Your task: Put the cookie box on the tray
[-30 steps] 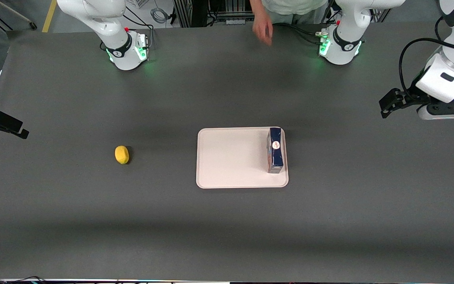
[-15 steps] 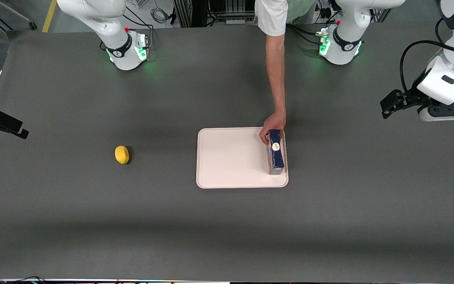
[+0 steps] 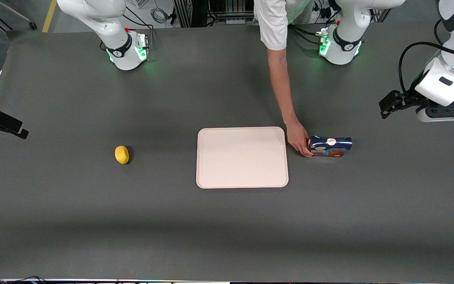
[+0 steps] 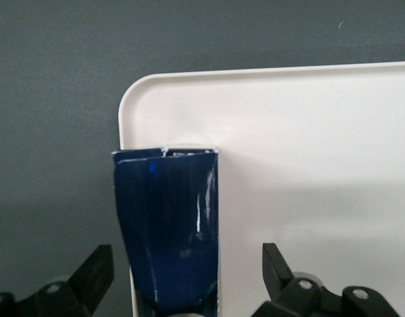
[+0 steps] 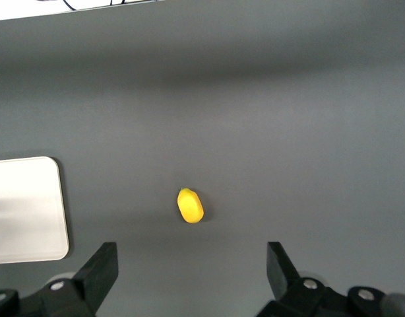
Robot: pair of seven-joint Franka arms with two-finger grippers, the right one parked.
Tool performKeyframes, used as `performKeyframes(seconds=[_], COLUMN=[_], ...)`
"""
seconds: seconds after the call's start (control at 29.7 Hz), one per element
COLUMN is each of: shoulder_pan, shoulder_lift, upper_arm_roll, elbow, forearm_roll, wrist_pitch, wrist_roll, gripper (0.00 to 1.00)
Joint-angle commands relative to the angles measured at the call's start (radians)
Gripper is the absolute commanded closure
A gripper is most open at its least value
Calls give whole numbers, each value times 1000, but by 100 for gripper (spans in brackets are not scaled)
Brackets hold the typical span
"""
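In the front view the navy cookie box (image 3: 330, 146) lies on its side on the table, just off the tray (image 3: 242, 157), toward the working arm's end. A person's hand (image 3: 298, 139) touches its end. The tray holds nothing there. My left gripper (image 3: 443, 113) hangs high near the working arm's end of the table, not far from the box. In the left wrist view the gripper (image 4: 186, 254) is open, and a dark blue carton (image 4: 166, 218) shows between its fingers at the tray's corner (image 4: 308, 132).
A small yellow lemon-like object (image 3: 121, 154) lies on the table toward the parked arm's end, also in the right wrist view (image 5: 190, 206). The person's arm (image 3: 280, 75) reaches over the table from between the two arm bases. The tray's edge shows in the right wrist view (image 5: 24, 211).
A person's arm reached in, took the cookie box off the tray and laid it on the table beside the tray, toward the working arm's end. My left gripper hardly moved.
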Motion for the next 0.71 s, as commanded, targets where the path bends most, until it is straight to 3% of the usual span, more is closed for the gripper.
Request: performKeyframes(seconds=[0.0,0.67], shoulder_pan=[-6,-8], shoulder_lift=[-3,2], upper_arm_roll=[2,-73], elbow=[14,12], forearm_roll=[-6,9], wrist_pitch=[-27,32], wrist_roll=[198,824], gripper=[0,0])
